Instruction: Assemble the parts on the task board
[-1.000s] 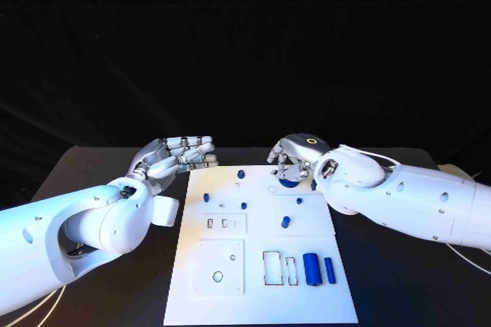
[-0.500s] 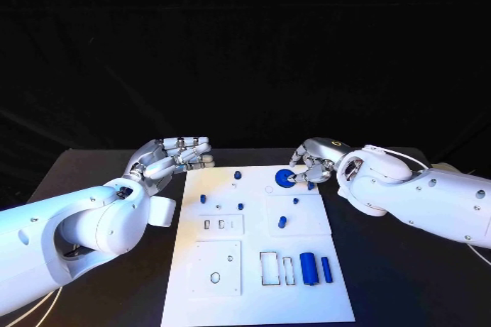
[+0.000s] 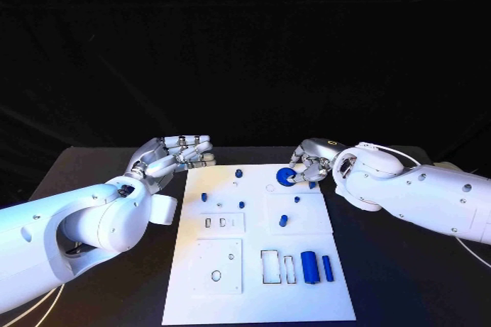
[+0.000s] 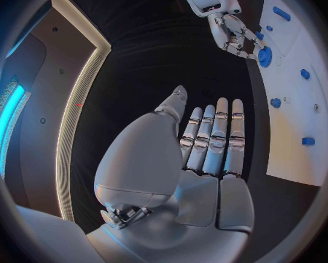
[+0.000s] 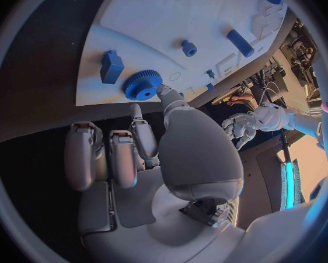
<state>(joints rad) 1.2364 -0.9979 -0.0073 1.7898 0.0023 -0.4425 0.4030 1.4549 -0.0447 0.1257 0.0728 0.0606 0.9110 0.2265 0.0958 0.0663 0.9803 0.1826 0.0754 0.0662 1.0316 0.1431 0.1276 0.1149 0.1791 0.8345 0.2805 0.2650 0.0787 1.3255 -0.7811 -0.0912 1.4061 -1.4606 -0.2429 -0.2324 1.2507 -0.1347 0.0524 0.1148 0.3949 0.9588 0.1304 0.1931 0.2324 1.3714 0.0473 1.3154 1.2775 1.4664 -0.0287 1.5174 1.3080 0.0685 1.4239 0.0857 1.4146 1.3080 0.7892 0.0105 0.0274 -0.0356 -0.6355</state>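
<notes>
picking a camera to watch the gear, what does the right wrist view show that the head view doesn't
Right wrist view alone: the blue gear's teeth, and a fingertip of the right hand touching its rim. Head view alone: the two blue cylinders and rectangular slots at the task board's near end, and the left hand beside its far corner. Both: gear, board, small blue pegs.

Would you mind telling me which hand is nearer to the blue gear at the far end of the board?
Right. The right hand touches the blue gear with its fingertips; the left hand hovers off the task board's opposite edge, holding nothing.
</notes>
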